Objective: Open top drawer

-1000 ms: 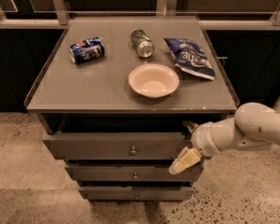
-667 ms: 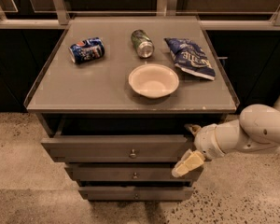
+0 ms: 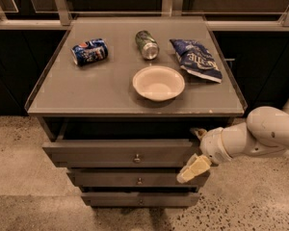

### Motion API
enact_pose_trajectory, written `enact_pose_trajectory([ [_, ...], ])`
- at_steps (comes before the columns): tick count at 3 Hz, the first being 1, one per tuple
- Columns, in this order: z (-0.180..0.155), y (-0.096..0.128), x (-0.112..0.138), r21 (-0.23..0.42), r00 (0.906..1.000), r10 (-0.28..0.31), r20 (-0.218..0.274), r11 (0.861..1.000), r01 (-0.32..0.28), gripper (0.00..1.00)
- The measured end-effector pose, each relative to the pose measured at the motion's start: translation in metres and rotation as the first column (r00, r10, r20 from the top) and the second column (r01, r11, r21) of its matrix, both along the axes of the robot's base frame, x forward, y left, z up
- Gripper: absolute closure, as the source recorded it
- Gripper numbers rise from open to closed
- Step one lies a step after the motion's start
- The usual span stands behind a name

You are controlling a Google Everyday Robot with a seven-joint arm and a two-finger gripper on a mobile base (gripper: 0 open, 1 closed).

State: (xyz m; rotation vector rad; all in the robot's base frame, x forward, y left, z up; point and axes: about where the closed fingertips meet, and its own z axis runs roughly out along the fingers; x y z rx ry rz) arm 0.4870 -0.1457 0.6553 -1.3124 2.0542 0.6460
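Note:
The top drawer (image 3: 120, 152) is the widest of three grey-brown fronts, with a small round knob (image 3: 137, 158) at its centre. It stands pulled out a little, and a dark gap shows between it and the tabletop. My gripper (image 3: 196, 151) is at the drawer front's right end, on a white arm reaching in from the right. It is open: one cream finger (image 3: 192, 169) lies in front of the panel and the other tip (image 3: 198, 132) shows just behind the panel's top edge. The drawer's inside is hidden in shadow.
On the cabinet top (image 3: 86, 90) lie a blue can (image 3: 89, 52), a green can (image 3: 147, 44), a blue chip bag (image 3: 196, 58) and a white bowl (image 3: 158, 83). Two narrower drawers (image 3: 135, 179) sit below. Speckled floor surrounds the cabinet, and dark counters stand behind it.
My gripper has shifted slightly right and down along the drawer's right end. The top drawer front has come out a little further.

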Motion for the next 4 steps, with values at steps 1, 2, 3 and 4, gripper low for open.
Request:
enact_pose_trajectory([
  [1, -0.002, -0.004, -0.014, 0.011, 0.9996, -0.02, -0.022, 1.0, 0.021, 0.0],
  [2, 0.001, -0.004, -0.014, 0.011, 0.9996, -0.021, -0.022, 1.0, 0.021, 0.0],
  [3, 0.005, -0.013, -0.045, 0.025, 0.9963, -0.075, -0.042, 0.997, 0.076, 0.0],
  [4, 0.003, -0.012, -0.049, 0.027, 0.996, -0.075, -0.049, 0.997, 0.076, 0.0],
])
